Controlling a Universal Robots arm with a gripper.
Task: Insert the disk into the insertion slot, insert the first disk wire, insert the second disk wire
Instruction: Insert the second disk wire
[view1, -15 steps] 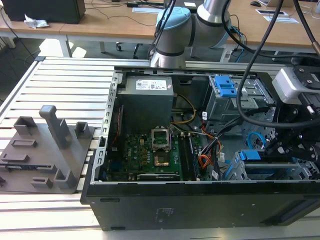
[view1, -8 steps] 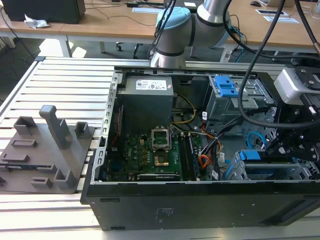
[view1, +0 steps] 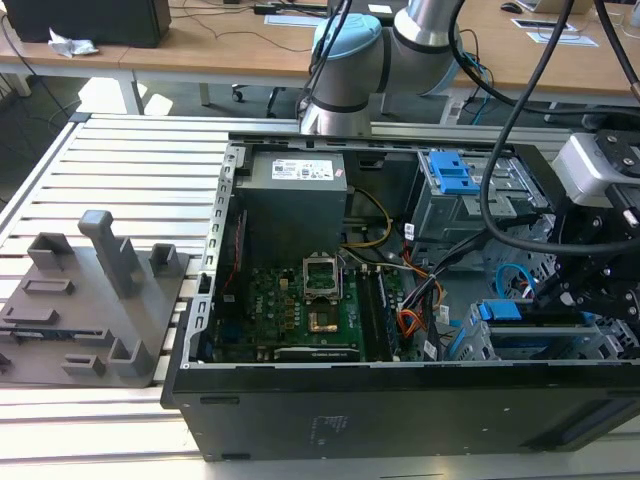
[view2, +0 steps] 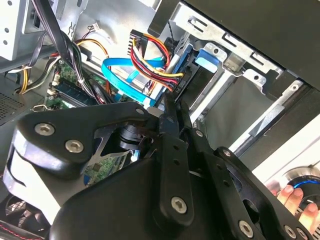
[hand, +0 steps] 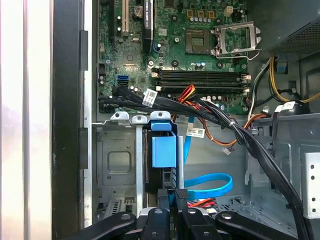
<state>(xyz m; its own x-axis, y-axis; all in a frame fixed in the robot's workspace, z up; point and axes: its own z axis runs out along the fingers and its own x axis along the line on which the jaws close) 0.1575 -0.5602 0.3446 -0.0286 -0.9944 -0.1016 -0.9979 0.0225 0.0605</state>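
The open computer case (view1: 300, 400) lies on the slatted counter (view1: 120, 180), with the arm reaching over its end at the exterior view's right. The pincer (hand: 172, 197) is down inside the case at the silver-grey insertion slot (hand: 112, 165), which sits against the case wall below the green motherboard (hand: 175, 50) in the first wrist view. The disk (hand: 164, 150) is seated in that slot, its bright blue carrier standing on edge between the metal uprights of the cage. The pincer's black fingers (hand: 181, 196) are drawn close together on a dark connector at the disk's near end, where a red-yellow-black wire bundle (view2: 152, 57) and a flat blue cable (view2: 122, 80) arrive in the second wrist view; the grip appears closed on that connector. A black cable bundle (hand: 240, 135) crosses the motherboard edge beside the slot. The taller grey cage with a blue latch (view1: 455, 172) stands well apart. A grey fixture block (view1: 95, 300) rests on the counter at the exterior view's left.
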